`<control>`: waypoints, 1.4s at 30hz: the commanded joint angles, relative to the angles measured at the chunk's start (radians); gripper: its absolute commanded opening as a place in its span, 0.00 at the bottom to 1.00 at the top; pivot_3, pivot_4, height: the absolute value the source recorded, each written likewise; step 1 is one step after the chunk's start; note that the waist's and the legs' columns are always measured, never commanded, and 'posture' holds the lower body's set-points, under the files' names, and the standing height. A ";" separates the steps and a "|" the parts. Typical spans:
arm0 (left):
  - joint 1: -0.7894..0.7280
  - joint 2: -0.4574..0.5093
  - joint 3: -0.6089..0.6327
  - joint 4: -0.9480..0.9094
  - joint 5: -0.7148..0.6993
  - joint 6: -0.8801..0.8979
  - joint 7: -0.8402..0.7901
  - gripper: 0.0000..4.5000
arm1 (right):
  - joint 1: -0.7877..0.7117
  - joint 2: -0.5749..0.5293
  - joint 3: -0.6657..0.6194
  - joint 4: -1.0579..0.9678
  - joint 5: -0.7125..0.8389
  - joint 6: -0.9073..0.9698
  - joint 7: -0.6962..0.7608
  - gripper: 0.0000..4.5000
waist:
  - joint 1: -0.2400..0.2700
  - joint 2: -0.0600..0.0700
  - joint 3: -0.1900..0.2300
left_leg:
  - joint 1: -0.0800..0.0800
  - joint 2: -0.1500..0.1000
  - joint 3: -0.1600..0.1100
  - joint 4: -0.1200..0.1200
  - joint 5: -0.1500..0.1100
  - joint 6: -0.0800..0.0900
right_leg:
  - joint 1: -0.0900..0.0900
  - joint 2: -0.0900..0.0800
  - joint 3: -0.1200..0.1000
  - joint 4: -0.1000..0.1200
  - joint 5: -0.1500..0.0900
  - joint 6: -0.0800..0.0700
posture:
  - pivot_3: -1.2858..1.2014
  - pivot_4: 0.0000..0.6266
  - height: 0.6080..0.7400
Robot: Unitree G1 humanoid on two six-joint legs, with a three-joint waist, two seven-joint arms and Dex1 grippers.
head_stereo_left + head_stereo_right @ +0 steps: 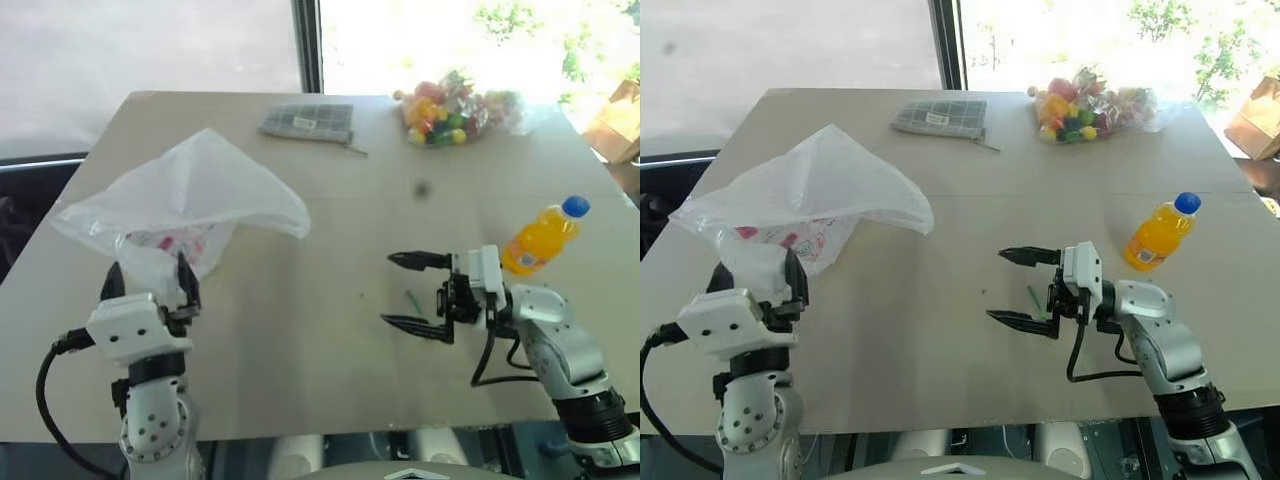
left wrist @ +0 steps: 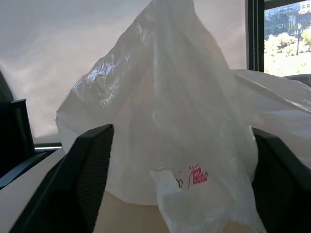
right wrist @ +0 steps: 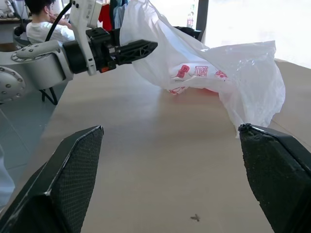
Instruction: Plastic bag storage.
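The plastic bag (image 1: 195,190) is a crinkly white translucent heap with red print, lying at the table's left side. My left gripper (image 1: 148,268) points up into its near edge. Its two black fingers (image 2: 92,170) stand wide apart, open, with a fold of the bag (image 2: 170,111) rising between them. Whether the film touches the pads I cannot tell. My right gripper (image 1: 389,290) hovers over the middle of the table, turned toward the left, open and empty. It is well clear of the bag (image 3: 204,58).
On the wooden table (image 1: 330,380), a clear bag of colourful toy fruit and vegetables lies at the far right and a grey checked pouch (image 1: 307,121) at the far middle. An orange drink bottle (image 1: 543,238) stands just behind my right gripper. A person (image 3: 41,19) sits beyond the table's left side.
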 commanded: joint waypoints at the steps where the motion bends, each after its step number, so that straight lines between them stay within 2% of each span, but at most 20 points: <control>1: -0.027 0.024 0.011 -0.007 -0.015 0.029 -0.012 0.47 | 0.006 0.008 0.002 -0.040 0.002 -0.020 -0.010 1.00 | 0.000 0.000 0.000 | 0.000 0.000 0.000 0.000 0.000 0.000 | 0.000 0.000 0.000 0.001 0.000 0.000 | 0.52 0.24 1.00; 3: -0.034 0.026 0.001 -0.012 -0.017 0.044 -0.018 0.28 | 0.009 0.010 0.001 -0.041 0.001 -0.020 -0.014 1.00 | -0.002 0.000 0.000 | 0.001 0.000 0.001 0.001 0.000 0.000 | 0.000 0.000 0.001 0.003 0.000 0.000 | 0.52 0.24 1.00; 5: -0.035 0.025 -0.009 -0.017 -0.019 0.053 -0.023 0.05 | 0.012 0.009 -0.002 -0.043 0.000 -0.019 -0.019 1.00 | -0.002 0.000 0.000 | 0.002 0.000 0.001 0.001 0.000 0.000 | 0.000 0.000 0.001 0.004 0.000 0.000 | 0.52 0.24 1.00; 6: -0.035 0.025 -0.014 -0.019 -0.020 0.055 -0.025 0.01 | 0.014 0.007 -0.004 -0.044 -0.001 -0.019 -0.021 1.00 | -0.001 0.000 0.000 | 0.002 0.000 0.001 0.001 0.000 0.000 | 0.000 0.000 0.001 0.004 0.000 0.000 | 0.52 0.24 1.00; 15: -0.085 0.034 -0.051 -0.015 -0.136 0.088 -0.093 0.01 | 0.090 -0.112 -0.048 -0.103 -0.011 0.154 -0.124 1.00 | 0.003 0.000 0.000 | 0.004 0.000 0.002 0.001 0.000 0.000 | 0.001 -0.002 0.001 0.006 -0.002 -0.003 | 0.52 0.24 1.00; 21: -0.105 0.040 -0.084 -0.011 -0.232 0.096 -0.157 0.01 | 0.228 -0.201 -0.054 -0.225 -0.072 0.257 -0.232 1.00 | 0.009 0.000 0.000 | 0.004 0.000 0.002 0.001 0.000 0.000 | 0.001 -0.002 0.002 0.006 -0.002 -0.003 | 0.52 0.24 1.00; 25: -0.117 0.042 -0.098 -0.005 -0.267 0.101 -0.179 0.01 | 0.281 -0.202 -0.018 -0.253 -0.202 0.268 -0.349 1.00 | 0.008 0.000 0.000 | 0.004 0.000 0.002 0.001 0.000 0.000 | 0.001 -0.002 0.002 0.006 -0.002 -0.003 | 0.52 0.24 1.00; 34: -0.132 0.063 -0.092 0.002 -0.291 0.117 -0.192 0.01 | 0.316 -0.146 -0.007 -0.205 -0.265 0.288 -0.447 1.00 | 0.011 -0.001 0.000 | 0.004 -0.001 0.002 0.002 0.000 0.000 | 0.001 -0.001 0.002 0.006 -0.003 -0.003 | 0.52 0.24 1.00; 37: -0.137 0.076 -0.088 -0.004 -0.312 0.129 -0.203 0.00 | 0.330 -0.126 -0.002 -0.204 -0.260 0.289 -0.454 0.82 | 0.012 -0.001 0.000 | 0.004 0.000 0.002 0.002 0.000 0.000 | 0.001 -0.001 0.002 0.006 -0.003 -0.003 | 0.52 0.24 1.00; 42: -0.148 0.091 -0.090 -0.004 -0.362 0.144 -0.226 0.00 | 0.347 -0.112 0.002 -0.214 -0.260 0.280 -0.452 0.29 | 0.013 -0.001 -0.001 | 0.004 0.000 0.002 0.002 0.000 0.000 | 0.001 -0.001 0.002 0.006 -0.003 -0.003 | 0.52 0.24 1.00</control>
